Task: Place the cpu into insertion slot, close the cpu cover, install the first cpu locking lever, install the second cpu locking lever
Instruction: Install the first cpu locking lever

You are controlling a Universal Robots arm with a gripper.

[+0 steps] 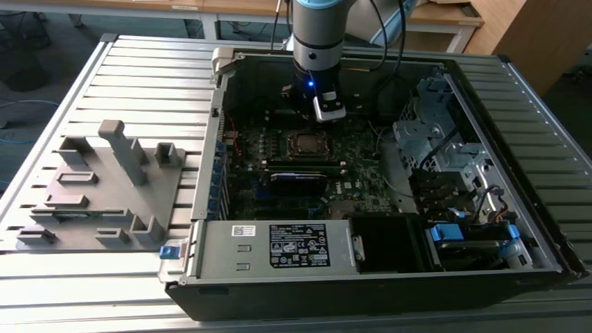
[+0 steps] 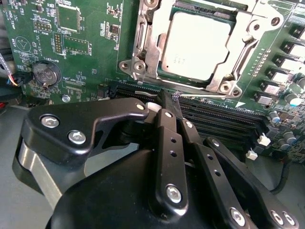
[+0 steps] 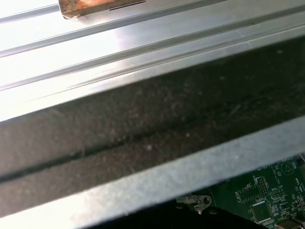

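Claw [image 2: 174, 98] pressed together, empty, above memory slots [image 2: 219, 119] beside covered cpu [image 2: 198, 45].

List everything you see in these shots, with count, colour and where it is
cpu: one, silver-grey, seated in the socket
cpu cover: one, silver frame, lying over the cpu's edges
motherboard: one, green, inside the case
coin battery: one, silver, on the motherboard
computer case: one, black, open on the slatted table
slatted table: one, silver, under the case
fixture tray: one, grey, at the exterior view's left
gripper: one, black, fingers together near the socket
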